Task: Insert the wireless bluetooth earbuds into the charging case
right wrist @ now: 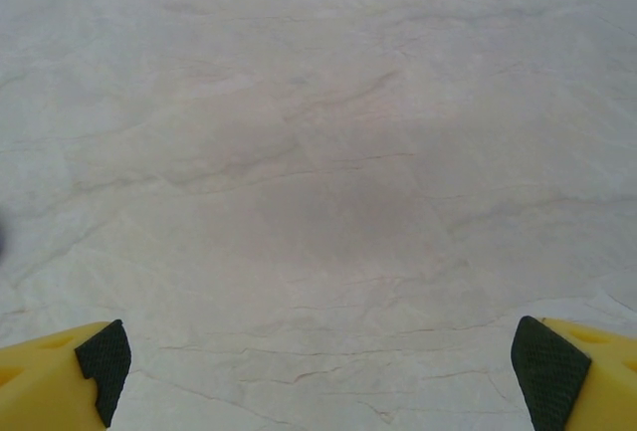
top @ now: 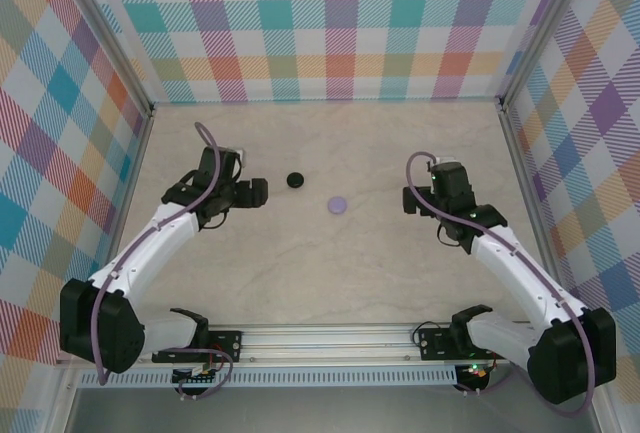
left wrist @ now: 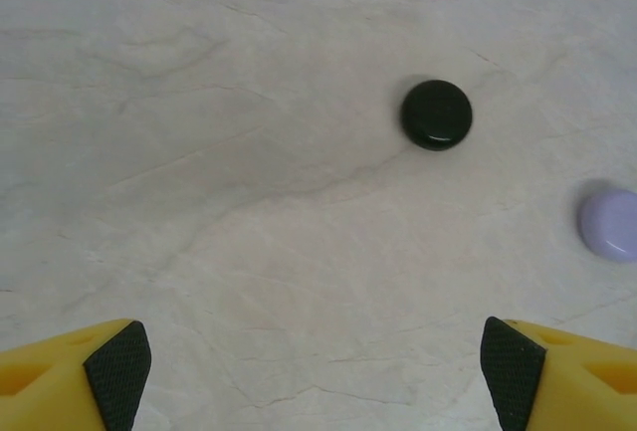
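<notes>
Two round, coin-like charging cases lie shut on the marble table: a black case (top: pixel 294 181) (left wrist: pixel 436 114) and a pale lilac case (top: pixel 337 205) (left wrist: pixel 609 224) to its right and nearer. The tiny earbuds are out of view. My left gripper (top: pixel 255 191) (left wrist: pixel 317 376) hovers open just left of the black case, with nothing between its yellow fingers (left wrist: pixel 117 366). My right gripper (top: pixel 410 200) (right wrist: pixel 318 376) is open too, to the right of the lilac case, its fingers (right wrist: pixel 545 369) spread over bare table.
Checked fabric walls (top: pixel 340 23) enclose the table (top: pixel 330 273) at the back and on both sides. A metal rail (top: pixel 330 338) with the arm bases runs along the near edge.
</notes>
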Action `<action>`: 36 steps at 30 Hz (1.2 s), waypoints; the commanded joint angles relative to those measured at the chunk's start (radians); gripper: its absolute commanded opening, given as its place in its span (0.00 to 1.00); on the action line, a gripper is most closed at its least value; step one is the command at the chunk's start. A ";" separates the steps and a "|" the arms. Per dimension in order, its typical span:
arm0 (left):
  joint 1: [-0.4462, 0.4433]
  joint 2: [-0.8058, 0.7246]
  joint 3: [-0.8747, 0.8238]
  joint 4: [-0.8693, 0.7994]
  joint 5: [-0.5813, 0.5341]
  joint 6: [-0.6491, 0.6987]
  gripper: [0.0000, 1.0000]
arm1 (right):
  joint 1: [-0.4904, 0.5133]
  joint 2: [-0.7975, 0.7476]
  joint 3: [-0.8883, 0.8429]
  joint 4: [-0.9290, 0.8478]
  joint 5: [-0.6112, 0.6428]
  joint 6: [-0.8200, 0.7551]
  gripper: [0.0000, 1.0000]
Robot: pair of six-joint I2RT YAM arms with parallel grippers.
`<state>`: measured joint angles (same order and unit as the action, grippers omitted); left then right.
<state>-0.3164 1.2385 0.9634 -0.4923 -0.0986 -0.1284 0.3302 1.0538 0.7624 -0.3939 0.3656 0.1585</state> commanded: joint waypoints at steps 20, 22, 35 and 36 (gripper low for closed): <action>0.107 -0.042 -0.451 0.727 -0.146 0.191 1.00 | -0.225 0.080 -0.320 0.603 -0.139 -0.061 1.00; 0.119 -0.025 -0.477 0.787 -0.109 0.192 1.00 | -0.233 0.091 -0.348 0.681 -0.172 -0.080 1.00; 0.205 0.116 -0.600 1.204 0.077 0.208 1.00 | -0.290 0.235 -0.379 0.970 -0.336 -0.124 1.00; 0.210 0.123 -0.601 1.219 0.080 0.211 1.00 | -0.291 0.247 -0.372 0.976 -0.344 -0.127 1.00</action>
<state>-0.1303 1.3468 0.3660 0.5961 -0.0647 0.0593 0.0494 1.2751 0.3740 0.4828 0.0837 0.0582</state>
